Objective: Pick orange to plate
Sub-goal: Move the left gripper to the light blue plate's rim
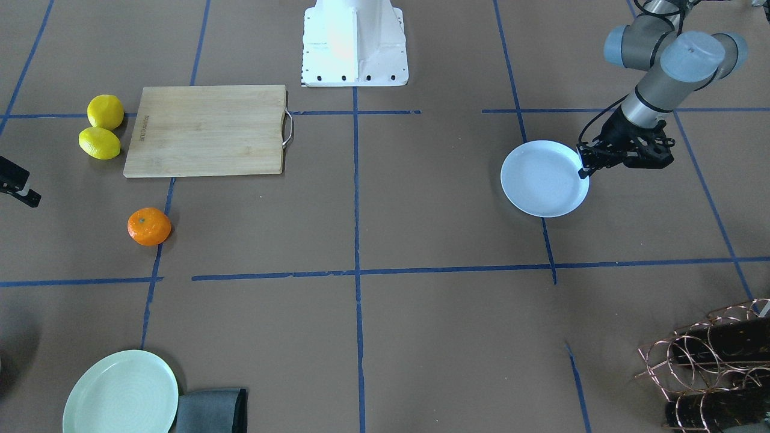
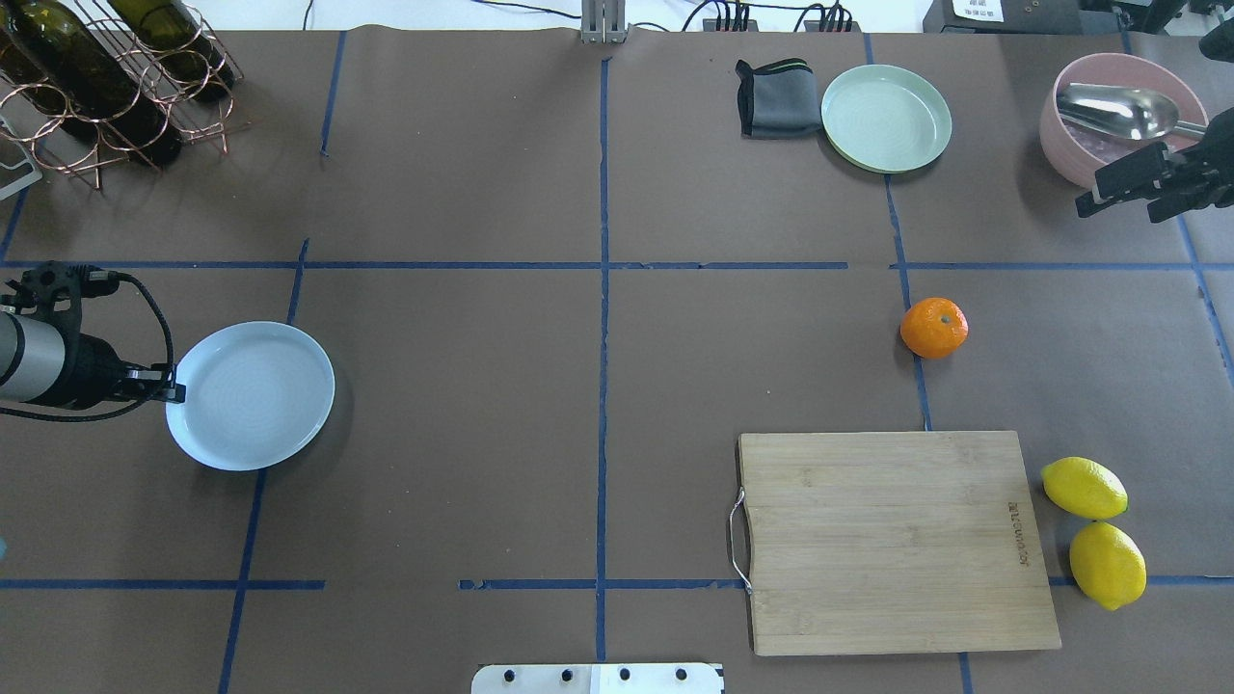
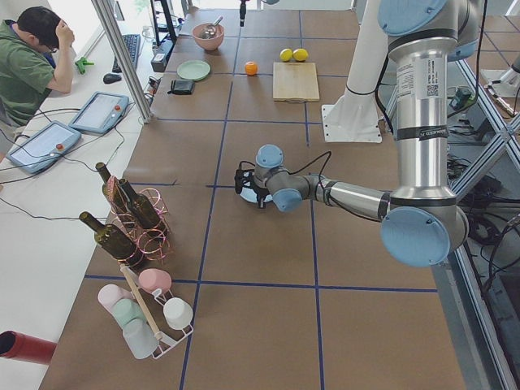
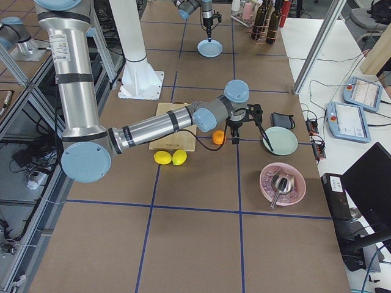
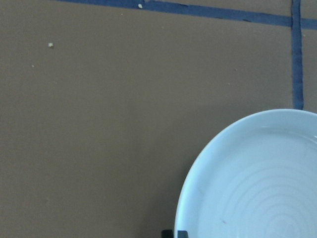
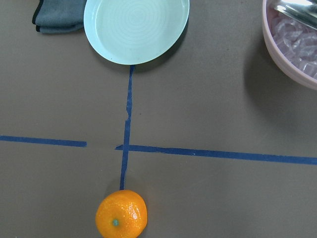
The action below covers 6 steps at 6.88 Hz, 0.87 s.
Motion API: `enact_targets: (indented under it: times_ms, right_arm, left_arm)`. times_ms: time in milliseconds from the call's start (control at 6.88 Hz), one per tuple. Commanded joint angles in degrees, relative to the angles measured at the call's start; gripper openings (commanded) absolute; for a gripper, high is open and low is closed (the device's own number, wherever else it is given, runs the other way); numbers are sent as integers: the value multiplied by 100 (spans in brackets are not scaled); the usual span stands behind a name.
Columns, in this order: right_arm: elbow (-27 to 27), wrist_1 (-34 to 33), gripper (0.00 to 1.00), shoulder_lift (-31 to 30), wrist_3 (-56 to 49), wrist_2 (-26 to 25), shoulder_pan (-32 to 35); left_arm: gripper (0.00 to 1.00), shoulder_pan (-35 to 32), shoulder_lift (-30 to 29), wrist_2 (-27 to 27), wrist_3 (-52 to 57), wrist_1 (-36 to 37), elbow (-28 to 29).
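The orange (image 1: 149, 227) sits alone on the brown table, beside a blue tape line, on my right arm's side (image 2: 934, 328). It also shows at the bottom of the right wrist view (image 6: 121, 215). The pale bluish plate (image 2: 251, 395) lies far off on the left side and holds nothing (image 1: 544, 178). My left gripper (image 2: 176, 391) is at the plate's outer rim, its fingertips (image 5: 169, 233) close together on the edge. My right gripper (image 2: 1118, 204) hovers open above the table, past the orange and near the pink bowl, holding nothing.
A wooden cutting board (image 2: 892, 540) lies near the robot base, with two lemons (image 2: 1084, 487) beside it. A pale green plate (image 2: 887, 118) and a grey cloth (image 2: 774, 98) sit at the far edge. There is also a pink bowl with a spoon (image 2: 1123, 111) and a wine rack (image 2: 106, 77).
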Motion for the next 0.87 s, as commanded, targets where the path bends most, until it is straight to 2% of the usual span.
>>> enact_targets:
  times_ms: [0, 145, 291, 436, 581, 726]
  right_arm:
    - [1, 0, 100, -1, 10, -10, -37]
    - [1, -9, 100, -1, 10, -18, -63]
    - [9, 0, 100, -1, 124, -245, -194]
    - [88, 0, 100, 7, 351, -491, -456]
    - [210, 0, 100, 16, 571, -763, -694]
    - [368, 0, 100, 68, 869, -861, -835]
  left_arm:
    - [0, -584, -370, -1031, -22, 79, -62]
    - [0, -585, -886, -1035, -92, 462, -35]
    - [0, -568, -1736, -1000, -528, 1110, 87]
    - [0, -498, -2414, -983, -1307, 1273, 384]
    - [0, -245, -2838, -913, -1837, 1266, 578]
    - [0, 349, -3234, -216, -2303, 1266, 737]
